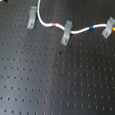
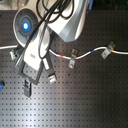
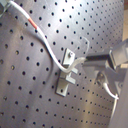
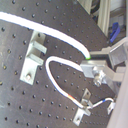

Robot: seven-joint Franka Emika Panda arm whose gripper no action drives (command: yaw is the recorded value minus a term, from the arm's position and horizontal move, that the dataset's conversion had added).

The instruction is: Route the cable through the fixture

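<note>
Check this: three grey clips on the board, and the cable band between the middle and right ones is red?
Not red. The first exterior view shows the blue band on the cable between the middle clip and the right clip. Three grey clips is correct.

We find no readable text, label, brand, number or sign on anything in any of the views.
</note>
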